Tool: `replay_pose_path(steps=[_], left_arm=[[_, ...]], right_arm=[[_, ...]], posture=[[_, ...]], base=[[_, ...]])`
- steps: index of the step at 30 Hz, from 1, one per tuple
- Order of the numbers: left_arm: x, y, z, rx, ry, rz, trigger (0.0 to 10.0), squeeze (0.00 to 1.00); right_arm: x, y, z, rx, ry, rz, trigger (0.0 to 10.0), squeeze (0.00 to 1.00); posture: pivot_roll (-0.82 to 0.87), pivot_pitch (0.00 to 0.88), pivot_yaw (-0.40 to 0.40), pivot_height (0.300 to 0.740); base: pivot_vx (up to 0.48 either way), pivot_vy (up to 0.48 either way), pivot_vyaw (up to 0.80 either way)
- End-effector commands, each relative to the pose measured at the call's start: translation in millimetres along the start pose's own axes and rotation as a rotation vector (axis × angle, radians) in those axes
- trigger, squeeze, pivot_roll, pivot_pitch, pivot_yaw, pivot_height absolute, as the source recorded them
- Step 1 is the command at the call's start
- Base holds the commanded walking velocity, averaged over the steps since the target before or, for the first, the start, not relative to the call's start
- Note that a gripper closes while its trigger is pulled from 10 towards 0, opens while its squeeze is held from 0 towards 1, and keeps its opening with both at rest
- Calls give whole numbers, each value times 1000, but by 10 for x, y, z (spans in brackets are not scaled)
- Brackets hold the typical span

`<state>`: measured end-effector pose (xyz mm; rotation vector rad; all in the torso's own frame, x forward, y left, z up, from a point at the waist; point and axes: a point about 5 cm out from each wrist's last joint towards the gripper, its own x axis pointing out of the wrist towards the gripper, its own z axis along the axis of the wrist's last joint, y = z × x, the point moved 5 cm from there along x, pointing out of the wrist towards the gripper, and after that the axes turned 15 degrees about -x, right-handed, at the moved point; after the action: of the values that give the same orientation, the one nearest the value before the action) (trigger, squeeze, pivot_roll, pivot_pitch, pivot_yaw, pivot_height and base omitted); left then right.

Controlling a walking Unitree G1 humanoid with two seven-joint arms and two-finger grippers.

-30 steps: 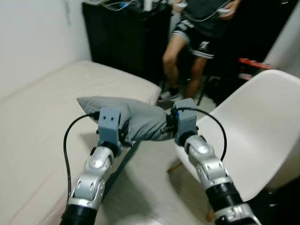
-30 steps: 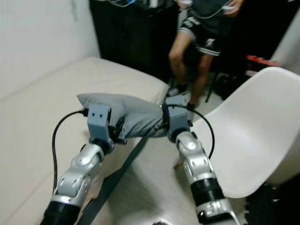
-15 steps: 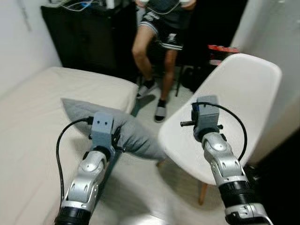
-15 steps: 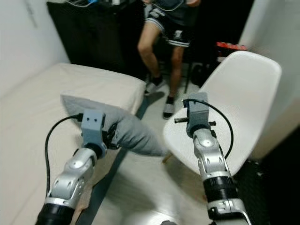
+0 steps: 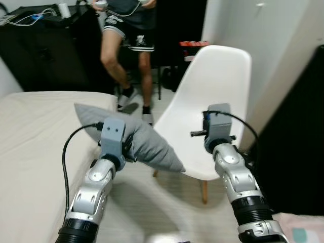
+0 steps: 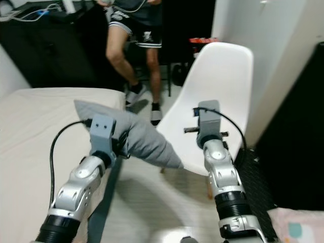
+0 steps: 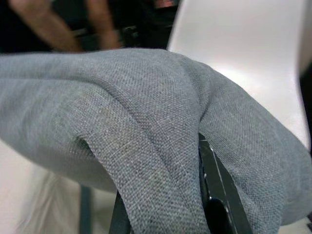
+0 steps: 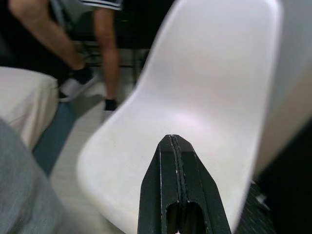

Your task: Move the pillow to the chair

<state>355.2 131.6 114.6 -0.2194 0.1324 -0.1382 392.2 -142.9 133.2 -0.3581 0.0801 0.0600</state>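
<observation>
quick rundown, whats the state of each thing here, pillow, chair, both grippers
pillow: held up off the bed, one corner hanging at the chair seat's front edge
chair: upright, seat bare
left gripper: shut on the pillow
right gripper: shut, holding nothing, over the seat

Pillow (image 7: 146, 122): grey woven cloth, matt, visibly coarse weave. Chair (image 5: 217, 86): white moulded plastic shell, smooth, faint sheen; legs (image 5: 204, 191) light wood. Bed (image 5: 35, 131): cream cloth cover, matt. Left gripper's fingers (image 7: 214, 195): black plastic, semi-gloss. Robot arms (image 5: 235, 174): silver metal, glossy.
</observation>
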Motion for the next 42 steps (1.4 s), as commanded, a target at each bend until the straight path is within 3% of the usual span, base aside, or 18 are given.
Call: replay_pose_path(steps=[1,9,15,17,22,26,30,32,42], left_arm=[[13,13,130,11,-48,6,10000,0],[36,11,83,30,-44,19,10000,0],[38,38,167,-17,-72,45,10000,0],[47,10,86,36,-55,30,10000,0],[36,3,106,3,-56,37,10000,0],[36,12,46,47,-47,30,10000,0],[37,9,96,11,-55,37,10000,0],[48,-24,59,42,-46,14,10000,0],[58,34,69,43,-51,45,10000,0]], right_arm=[[-7,66,13,0,-6,20,10000,0],[38,-44,64,15,-29,-6,10000,0],[45,-7,59,6,-27,4,10000,0],[48,28,-15,-25,-4,22,10000,0],[76,-7,21,-39,-12,23,10000,0],[102,-132,34,-19,-2,-29,10000,0],[122,-134,42,-23,-1,-35,10000,0],[129,-153,62,-8,-6,-50,10000,0],[135,-158,18,-4,11,-46,10000,0]], posture=[[29,96,77,740],[41,55,63,740],[33,57,82,740],[35,49,68,740],[24,57,81,740],[30,58,72,740],[25,61,80,740],[33,63,71,740],[34,67,72,740]], base=[[0,0,-800],[0,0,-800],[0,0,-800],[0,0,-800],[0,0,-800],[0,0,-800],[0,0,-800],[0,0,-800],[0,0,-800]])
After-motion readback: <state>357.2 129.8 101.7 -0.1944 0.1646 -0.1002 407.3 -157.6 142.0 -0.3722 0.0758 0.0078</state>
